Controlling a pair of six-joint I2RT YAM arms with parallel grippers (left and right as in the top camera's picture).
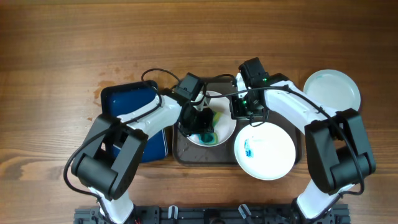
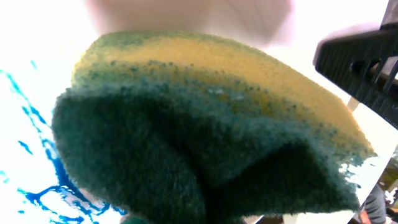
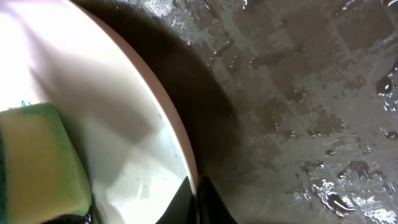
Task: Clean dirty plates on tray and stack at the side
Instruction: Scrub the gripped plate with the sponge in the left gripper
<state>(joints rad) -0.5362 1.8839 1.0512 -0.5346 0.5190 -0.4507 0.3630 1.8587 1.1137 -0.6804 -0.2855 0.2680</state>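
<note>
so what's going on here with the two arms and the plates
The left gripper presses a sponge onto a plate in the tray, over blue smears, while the right gripper pinches that plate's rim. A second plate with a blue smear sits at the tray's front right, and a clean-looking plate lies on the table to the right.

A wooden table [image 1: 50, 50] fills the whole overhead view. Its surface is warm mid-brown, with long grain lines running left to right and darker streaks toward the near left. A few small dark spots [image 1: 102, 79] mark the wood at the far left. A black slotted rail [image 1: 205, 214] runs along the near edge. The light is bright and even, casting soft shadows on the wood.
</note>
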